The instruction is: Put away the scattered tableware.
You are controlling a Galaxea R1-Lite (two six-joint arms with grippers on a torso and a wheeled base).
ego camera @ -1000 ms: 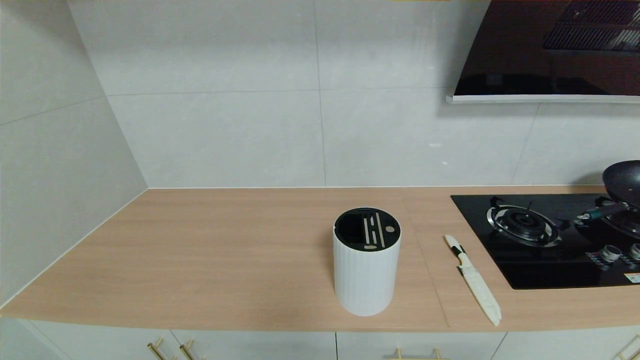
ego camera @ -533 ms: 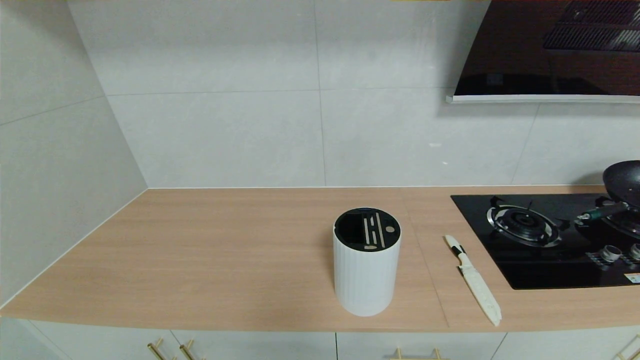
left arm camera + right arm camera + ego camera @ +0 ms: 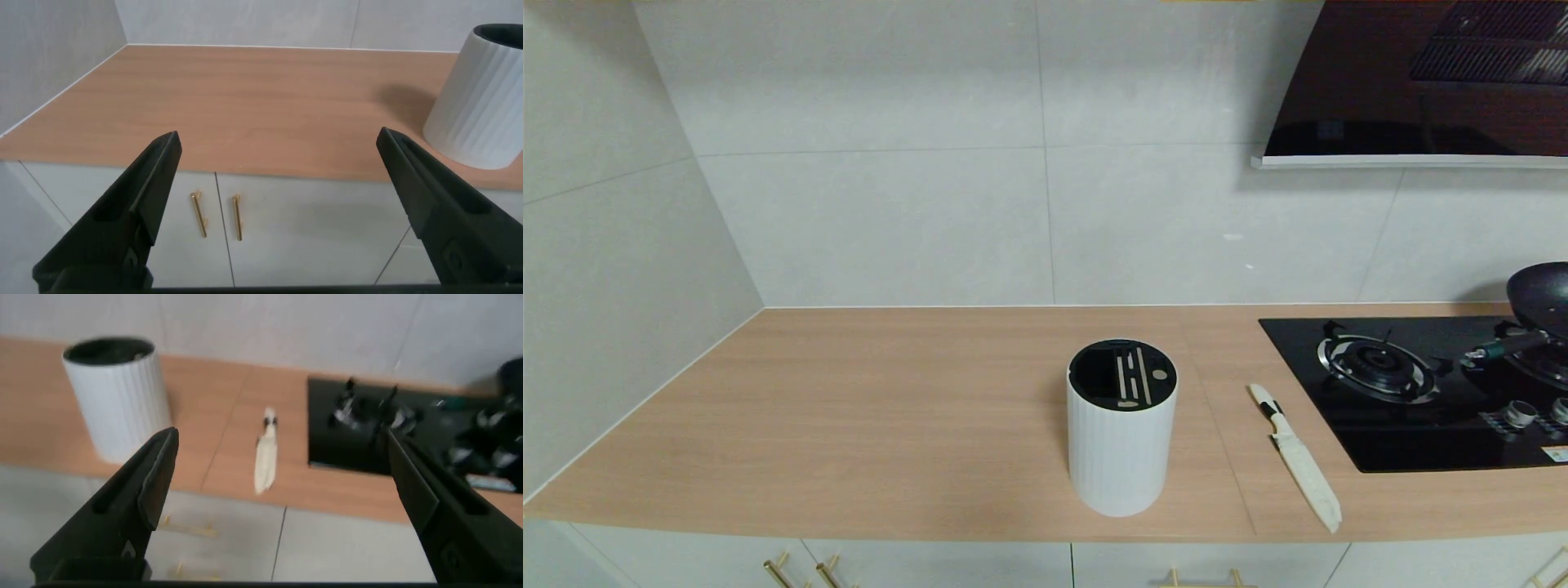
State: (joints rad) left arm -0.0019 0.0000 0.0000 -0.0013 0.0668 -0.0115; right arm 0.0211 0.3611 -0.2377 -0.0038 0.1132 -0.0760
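- The white ribbed knife holder (image 3: 1121,441) stands upright on the wooden counter (image 3: 890,408), near its front edge; its black slotted top faces up
- The knife (image 3: 1294,457) lies flat on the counter at 3 o'clock from the holder, apart from it, with the pale blade tip pointing to 5 o'clock and the handle to 11 o'clock
- The black gas stove (image 3: 1405,392) sits at 3 o'clock from the knife, just beside it, and a dark wok (image 3: 1539,294) rests on the far burner at 2 o'clock
- A range hood (image 3: 1421,82) hangs on the tiled wall at 12 o'clock from the stove
- The left gripper (image 3: 278,139) is released, its fingers spread wide and holding nothing; it hangs in front of the counter edge, before cabinet doors with brass handles (image 3: 198,214)
- The right gripper (image 3: 279,437) is likewise spread wide and grasps nothing, facing the knife from in front of the counter
- Compared with the earlier head pictures, the holder, knife and wok lie exactly where they were; nothing has shifted
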